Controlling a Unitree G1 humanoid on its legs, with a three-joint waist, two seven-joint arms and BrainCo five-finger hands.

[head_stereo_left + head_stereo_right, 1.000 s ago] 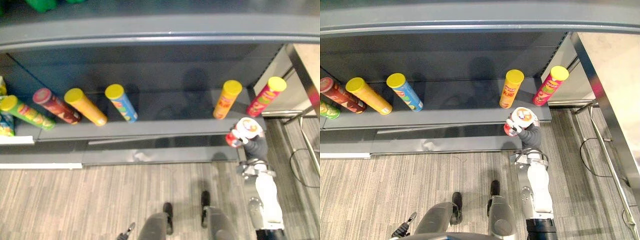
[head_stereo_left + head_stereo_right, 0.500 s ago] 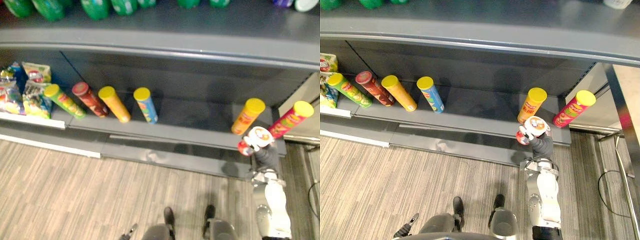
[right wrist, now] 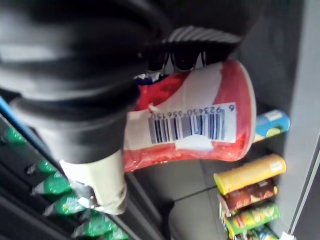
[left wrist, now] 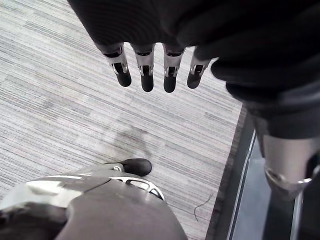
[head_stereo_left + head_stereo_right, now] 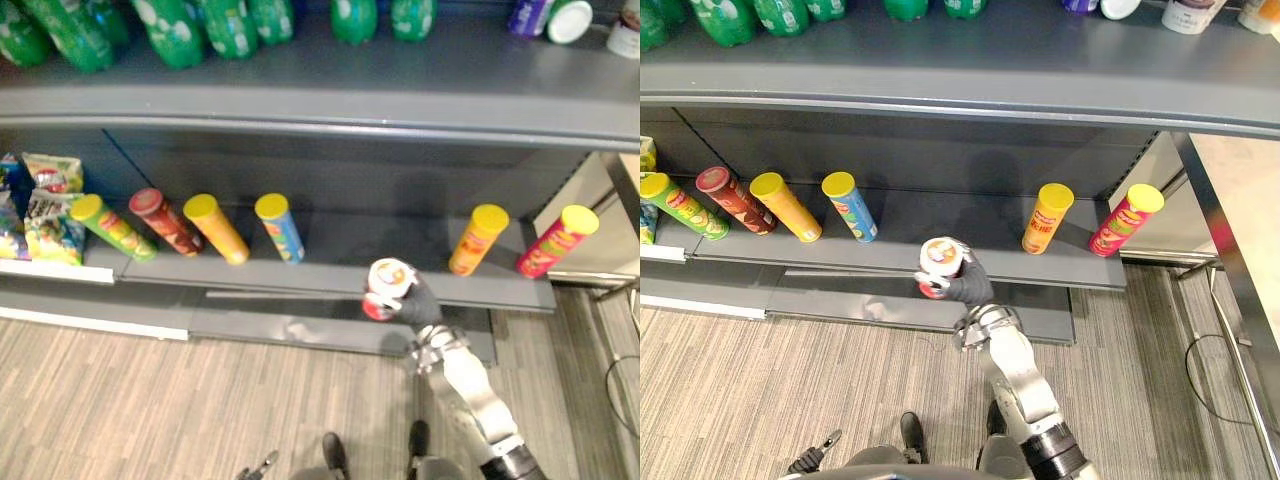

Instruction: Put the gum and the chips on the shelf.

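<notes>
Red/white gum container (image 5: 939, 258) in R hand (image 5: 966, 286), lid up, by lower shelf (image 5: 960, 215) front edge.

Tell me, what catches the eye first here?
The right robot hand holds a red-and-white gum container in front of the lower shelf, facing the gap between a blue can and an orange can. Green bottles line the upper shelf.

The lower shelf (image 5: 960, 228) lies bare in its middle, between the blue can (image 5: 850, 206) and the orange can (image 5: 1047, 217). Toward its left end, the yellow can (image 5: 785, 206), dark red can (image 5: 730, 200) and green can (image 5: 675, 205) stand close together. The pink can (image 5: 1125, 219) stands at the right end. The upper shelf (image 5: 940, 85) overhangs it all.
</notes>
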